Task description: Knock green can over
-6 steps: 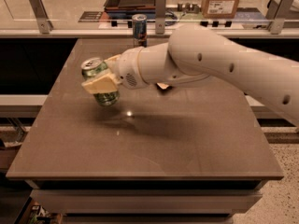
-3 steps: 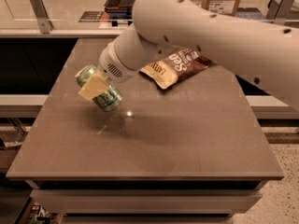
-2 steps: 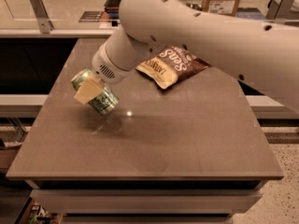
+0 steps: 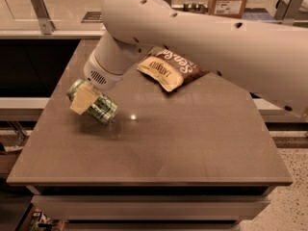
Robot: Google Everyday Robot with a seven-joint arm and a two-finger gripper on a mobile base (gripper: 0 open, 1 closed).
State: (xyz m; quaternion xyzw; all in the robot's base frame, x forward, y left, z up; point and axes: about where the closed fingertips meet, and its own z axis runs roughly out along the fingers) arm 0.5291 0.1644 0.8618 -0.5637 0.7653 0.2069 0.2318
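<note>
One tan finger [image 4: 83, 98] of the parallel-jaw gripper [image 4: 89, 102] is lying across the middle of the short pale-green soda can [image 4: 104, 109]. The can is leaning steeply. Its silver top is pointing up and away on one side of the gripper, and its base is dipping toward the brown-grey tabletop [image 4: 192, 143] just below on the other side. The opposite finger is hiding behind the can. A can leaning this far could hardly be balancing alone, so I judge that the gripper is clamping it around the body. The bulky white robot arm [image 4: 202, 32] is reaching down to it from behind.

Tipping looks to be the step in hand: the can is neither upright nor lying flat yet. The next move is calling for a further roll of the wrist to bring the can's side onto the surface. After that the gripper should be letting go and drawing clear without dragging the can along.

On the side where the can's top is pointing, the table's edge is running near the gripper, so a released can may be rolling that way. Wide bare tabletop is stretching from the gripper toward the camera and out to the far side. A brown-and-cream snack bag [image 4: 171, 70] is lying behind the gripper, apart from the can.
</note>
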